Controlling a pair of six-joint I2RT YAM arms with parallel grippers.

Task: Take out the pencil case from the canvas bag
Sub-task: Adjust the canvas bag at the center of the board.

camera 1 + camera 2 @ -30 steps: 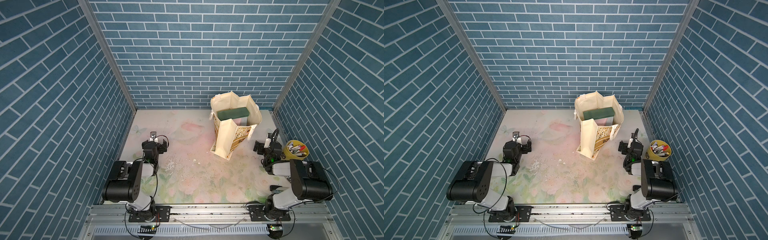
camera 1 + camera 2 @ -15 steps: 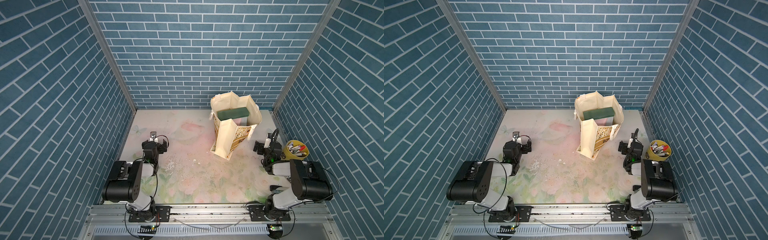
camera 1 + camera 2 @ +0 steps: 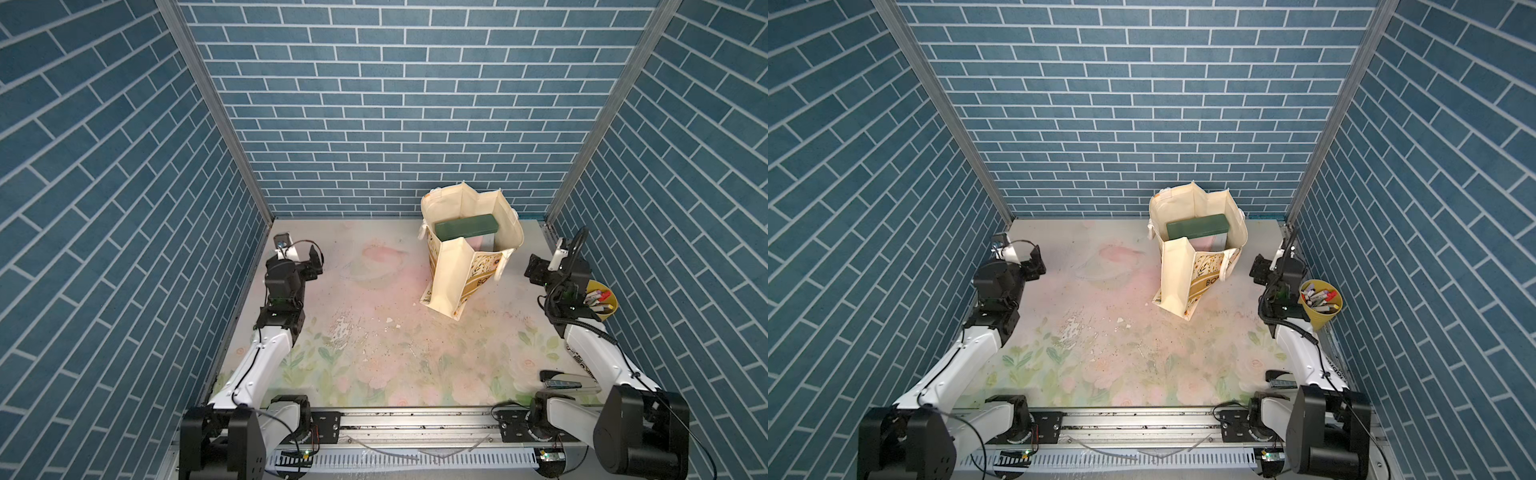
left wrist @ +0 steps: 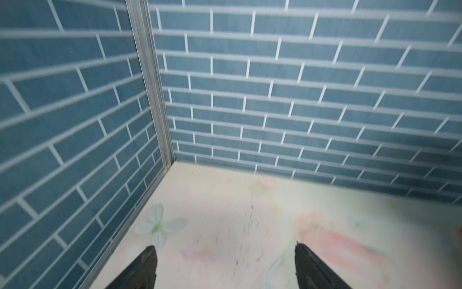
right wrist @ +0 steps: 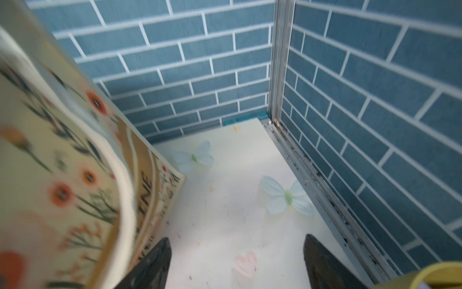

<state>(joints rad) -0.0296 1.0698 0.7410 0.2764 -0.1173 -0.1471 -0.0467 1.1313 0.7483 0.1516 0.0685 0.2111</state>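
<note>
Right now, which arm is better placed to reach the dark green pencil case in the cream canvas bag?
Right, probably. The right gripper, open, sits close beside the cream canvas bag, whose printed side shows in its wrist view. The left gripper, also open, is farther from the dark green pencil case.

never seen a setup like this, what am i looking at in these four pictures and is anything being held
Two robot arms, left and right, stand at the near edge of a flowered table walled in blue brick print. Two pictures come from two cameras overhead; the others from small cameras on each arm's wrist. The left end effector and right end effector are both open and hold nothing. A cream canvas bag stands open near the back, a dark green pencil case inside. A yellow pen cup sits beside the right arm.
</note>
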